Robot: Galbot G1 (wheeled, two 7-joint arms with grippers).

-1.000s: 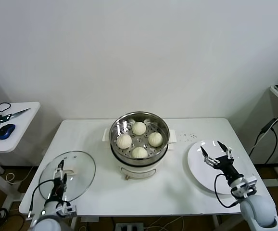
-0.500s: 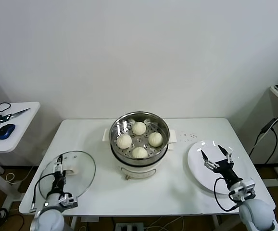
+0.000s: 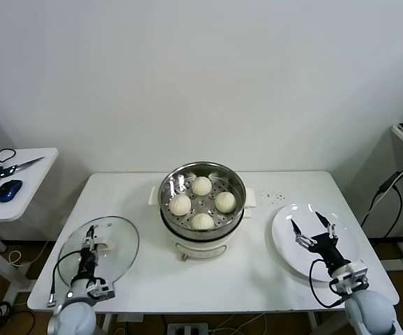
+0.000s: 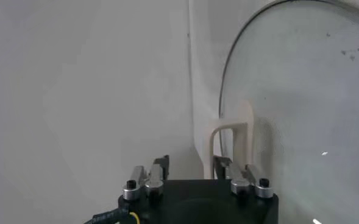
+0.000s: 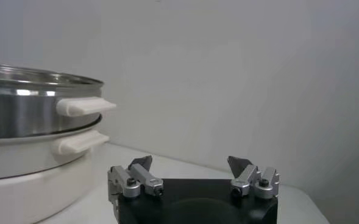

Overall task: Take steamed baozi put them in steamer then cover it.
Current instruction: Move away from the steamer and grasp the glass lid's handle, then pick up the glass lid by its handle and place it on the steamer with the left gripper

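Since second ago, my left pincer (image 3: 88, 247) crept onto round clear glass lid (image 3: 98, 251), spread beside white handle (image 4: 231, 141). Glass: heavy, slippery, fragile; grab handle.

You have four cream-white baozi (image 3: 201, 203) in a shiny silver steamer (image 3: 202, 209), a clear white-handled cover (image 3: 98, 252), and a white counter (image 3: 257, 276).

Bright, even overhead light, soft faint shadows on the white desk (image 3: 257, 279). Small glare specks on the cover (image 4: 301, 109) glass; steamer (image 3: 202, 199) rim shiny. Wrist views soft, backgrounds hazy.
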